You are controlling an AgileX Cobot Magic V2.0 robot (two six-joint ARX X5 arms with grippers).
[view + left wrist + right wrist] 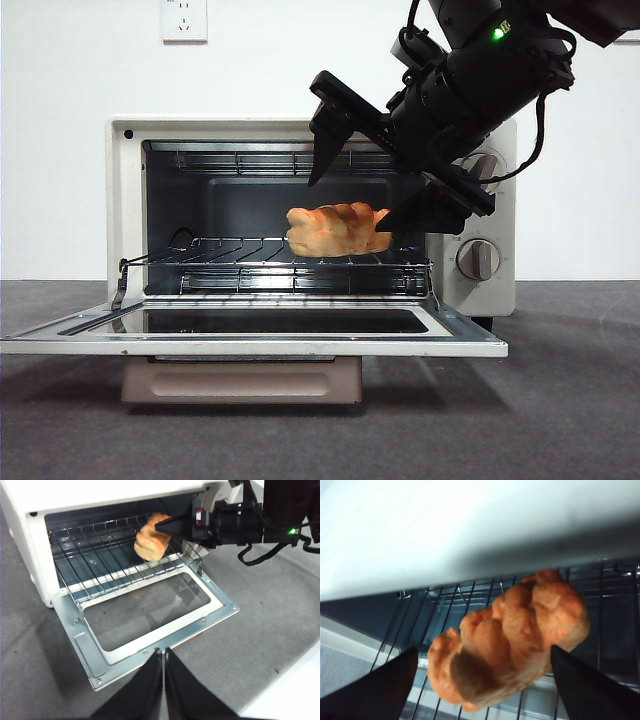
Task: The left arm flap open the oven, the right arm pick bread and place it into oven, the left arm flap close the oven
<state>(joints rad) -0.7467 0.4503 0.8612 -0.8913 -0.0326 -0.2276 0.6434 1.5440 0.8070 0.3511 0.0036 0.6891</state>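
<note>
The cream-white oven (125, 200) stands with its glass door (250, 347) folded down flat. The golden braided bread (337, 229) lies on the wire rack (230, 262), toward the rack's right side. My right gripper (350, 203) reaches into the oven mouth from the upper right and is open, one jaw on each side of the bread (510, 640). My left gripper (163, 655) is shut and empty, hovering just in front of the lowered door's (165, 635) front edge. In that view the bread (150, 542) sits beside the right arm (225, 522).
Two knobs (478, 258) sit on the oven's right panel, behind the right arm. A wall socket (183, 18) is high on the white wall. The oven stands on a grey mat (260, 630), and a white table edge (295, 690) shows beside it.
</note>
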